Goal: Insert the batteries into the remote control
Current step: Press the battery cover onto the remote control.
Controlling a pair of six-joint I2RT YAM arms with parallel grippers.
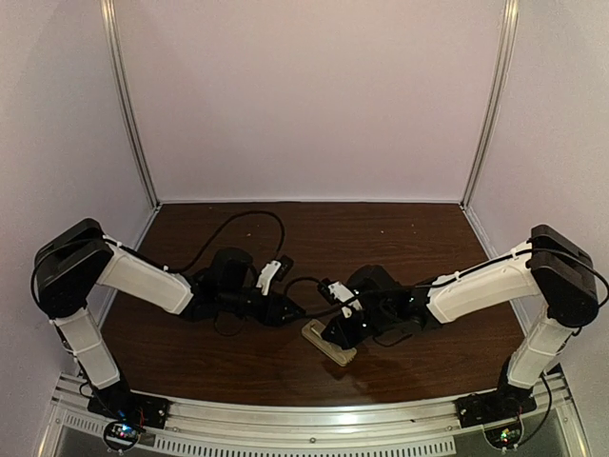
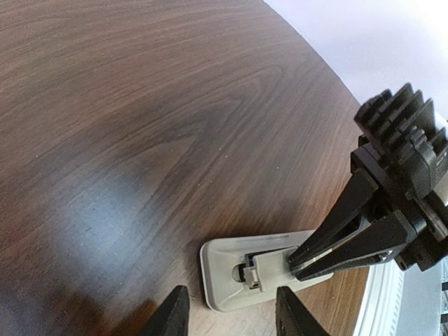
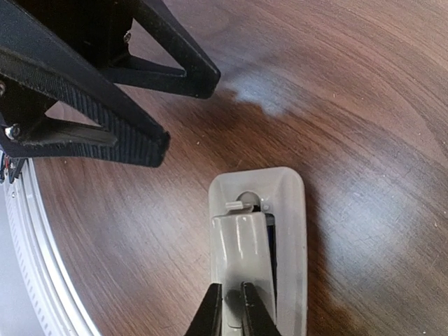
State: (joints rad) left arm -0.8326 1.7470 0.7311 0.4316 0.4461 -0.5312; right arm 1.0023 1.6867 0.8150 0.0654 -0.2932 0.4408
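The left arm (image 1: 143, 278) and right arm (image 1: 481, 286) are built alike: white plastic link shells alternate with black moulded joint housings. Black base plates (image 1: 128, 407) sit on the ribbed silver metal mounting rail (image 1: 304, 416). Beyond the rail, thin black cables (image 1: 257, 212) loop along the forearms. The left gripper (image 2: 233, 308) and right gripper (image 3: 232, 311) have black, triangular open-frame fingers fastened by small screws (image 3: 127, 36). The right gripper body carries black ribbed fins (image 2: 399, 115).

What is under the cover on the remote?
A blue sliver shows beside the cover, likely a battery; the rest of the remote's recess is hidden. The right gripper touches the cover.
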